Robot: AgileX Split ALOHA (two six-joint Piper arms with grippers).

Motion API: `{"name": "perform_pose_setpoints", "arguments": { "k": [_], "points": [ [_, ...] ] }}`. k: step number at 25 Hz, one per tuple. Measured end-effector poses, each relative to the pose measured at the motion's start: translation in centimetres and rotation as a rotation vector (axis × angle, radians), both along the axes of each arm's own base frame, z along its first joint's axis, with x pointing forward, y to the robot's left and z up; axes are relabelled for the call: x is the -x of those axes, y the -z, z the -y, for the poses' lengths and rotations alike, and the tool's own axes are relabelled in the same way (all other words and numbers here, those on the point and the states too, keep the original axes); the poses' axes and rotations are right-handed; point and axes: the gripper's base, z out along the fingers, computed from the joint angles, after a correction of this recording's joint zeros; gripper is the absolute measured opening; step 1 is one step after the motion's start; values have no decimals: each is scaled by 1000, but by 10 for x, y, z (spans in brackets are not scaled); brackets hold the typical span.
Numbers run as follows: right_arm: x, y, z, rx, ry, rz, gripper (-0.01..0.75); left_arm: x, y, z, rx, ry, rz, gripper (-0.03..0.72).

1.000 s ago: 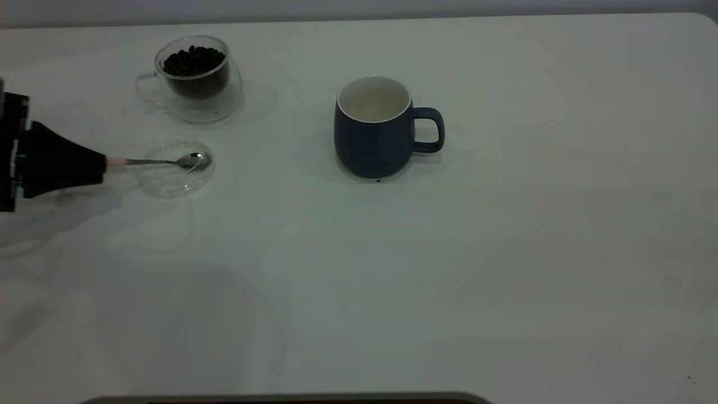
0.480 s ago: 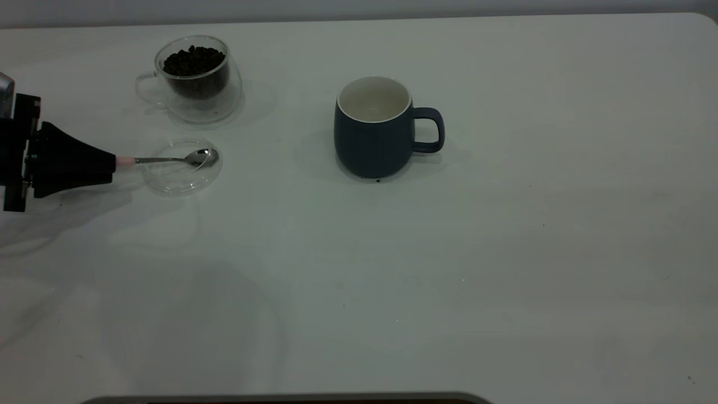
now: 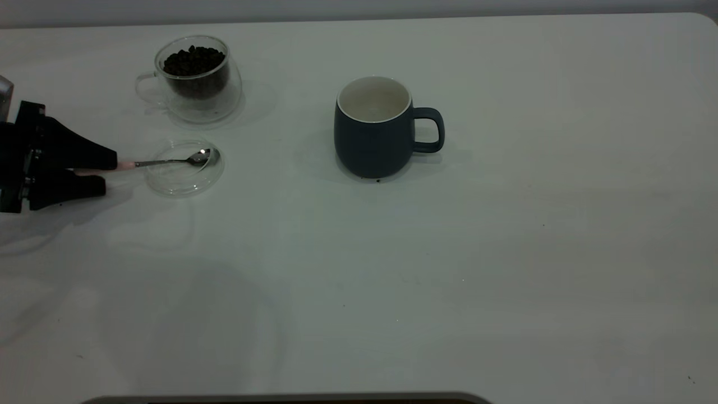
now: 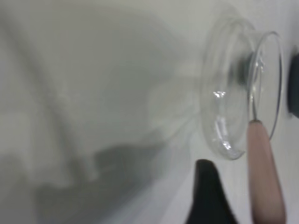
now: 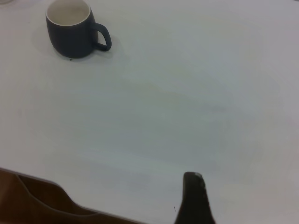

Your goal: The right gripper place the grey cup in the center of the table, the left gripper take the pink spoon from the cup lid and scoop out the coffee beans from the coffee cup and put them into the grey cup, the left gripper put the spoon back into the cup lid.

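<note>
Spoon risk first. Left claw (image 3: pixel 104 175) sits at the left edge of the surface (image 3: pixel 505 252), fingers parted, pink spoon (image 3: pixel 168 161) lying between them with its pink handle end at the upper finger (image 3: pixel 84 152); no firm squeeze is visible. Spoon's metal bowl rests inside the cup lid (image 3: pixel 183 168), stem across the lid's rim, handle sticking out toward the claw. Wrist view shows the pink handle beside one black fingertip (image 4: pixel 208 196), with a gap between them.

Coffee cup (image 3: pixel 193 76) stands just behind the lid, coffee beans (image 3: pixel 193 60) heaped near its rim. Grey cup (image 3: pixel 374 126) sits upright near the middle of the surface, handle facing away from the left arm; nothing is discernible inside it. Right claw (image 5: pixel 196 200) shows only one fingertip in its own wrist view, well apart from everything; cannot tell its opening.

Hazards, as I judge them:
- Handle is thin and round; a grip closing off-centre could roll it out or flick the spoon.
- Lid is light glass; a nudge through the spoon could slide or tip it, and it lies close to the coffee cup.
- Lower finger (image 3: pixel 73 188) rides near the surface; closing low could scrape.
- Beans heaped high could spill on a careless dip.
</note>
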Motion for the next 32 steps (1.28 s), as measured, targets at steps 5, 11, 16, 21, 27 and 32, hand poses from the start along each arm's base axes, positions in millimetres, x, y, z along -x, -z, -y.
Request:
{"name": "perform_pose_setpoints", "arguments": {
  "k": [5,11,16,21,27,32],
  "points": [
    [0,0,0,0,0,0,591,-7,-7,-6,-66,23,34,640],
    [0,0,0,0,0,0,591,-24,-66,-18,-198,76,142,640],
    [0,0,0,0,0,0,591,-27,-146,-19,-316,105,239,633],
    [0,0,0,0,0,0,591,-14,-232,12,-480,194,301,624],
    [0,0,0,0,0,0,591,31,-322,62,-670,253,334,612],
    [0,0,0,0,0,0,591,80,-363,78,-748,229,229,595]
  ]
}}
